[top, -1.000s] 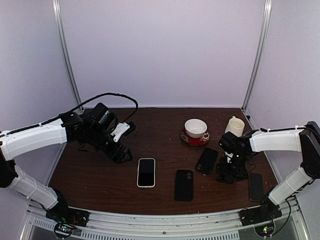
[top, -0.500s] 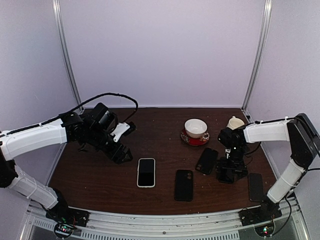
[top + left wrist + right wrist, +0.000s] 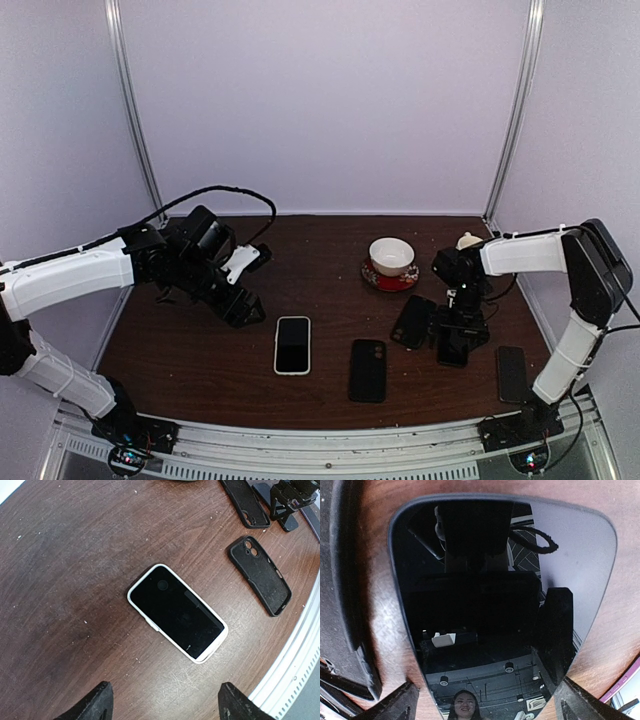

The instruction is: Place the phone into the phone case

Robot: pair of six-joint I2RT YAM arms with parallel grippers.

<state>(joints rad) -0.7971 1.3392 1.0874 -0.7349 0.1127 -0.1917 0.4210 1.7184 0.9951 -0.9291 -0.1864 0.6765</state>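
Glossy black glass: the phone lies flat, screen up, on the tabletop at the right, just beside a black case. It looks stiff, slick and scratchable, so it is likely best pinched across its long edges. The right gripper is down at the tabletop, spread wide around it, empty. The left gripper is wide too, above a white-edged phone.

Top external: high, behind the arm bases, facing the whole table; left wrist: moderately high, looking down, sharing the white-edged phone; right wrist: very close above a black phone.
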